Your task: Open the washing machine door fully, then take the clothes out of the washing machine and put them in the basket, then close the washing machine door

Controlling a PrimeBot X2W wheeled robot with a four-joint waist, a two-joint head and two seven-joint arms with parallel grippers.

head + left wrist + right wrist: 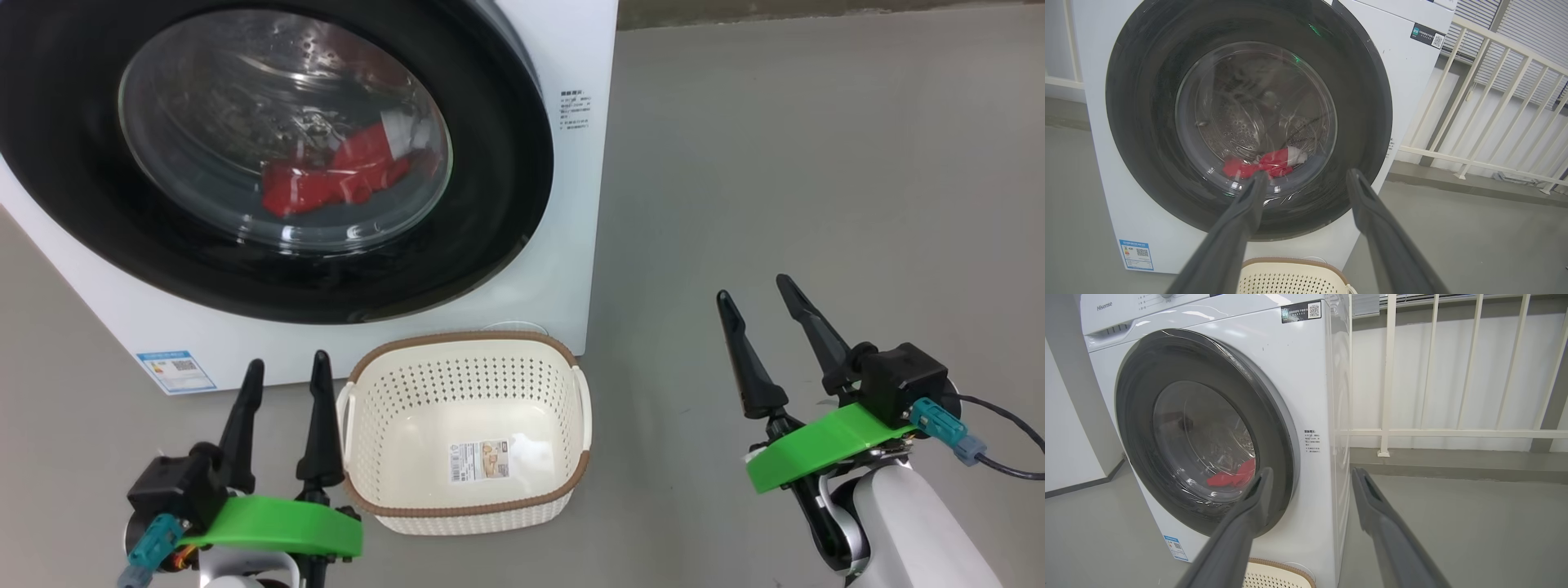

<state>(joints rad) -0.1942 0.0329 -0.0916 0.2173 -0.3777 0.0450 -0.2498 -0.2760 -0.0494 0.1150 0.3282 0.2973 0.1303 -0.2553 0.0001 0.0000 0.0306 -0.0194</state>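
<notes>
The white washing machine [584, 229] stands ahead with its black-rimmed washing machine door [490, 204] closed flat against the front. Through the glass I see the red clothes [335, 175] lying low in the drum, also visible as clothes [1261, 163] and clothes [1233, 477]. The cream basket [465, 371] sits on the floor right before the machine, empty but for a sticker. My left gripper [286, 376] is open just left of the basket. My right gripper [755, 294] is open well to the right, over bare floor. Neither touches anything.
Grey floor [816, 163] stretches to the right of the machine. A white railing [1453, 433] runs behind and to the machine's right side. A black cable [1004, 433] trails from my right wrist.
</notes>
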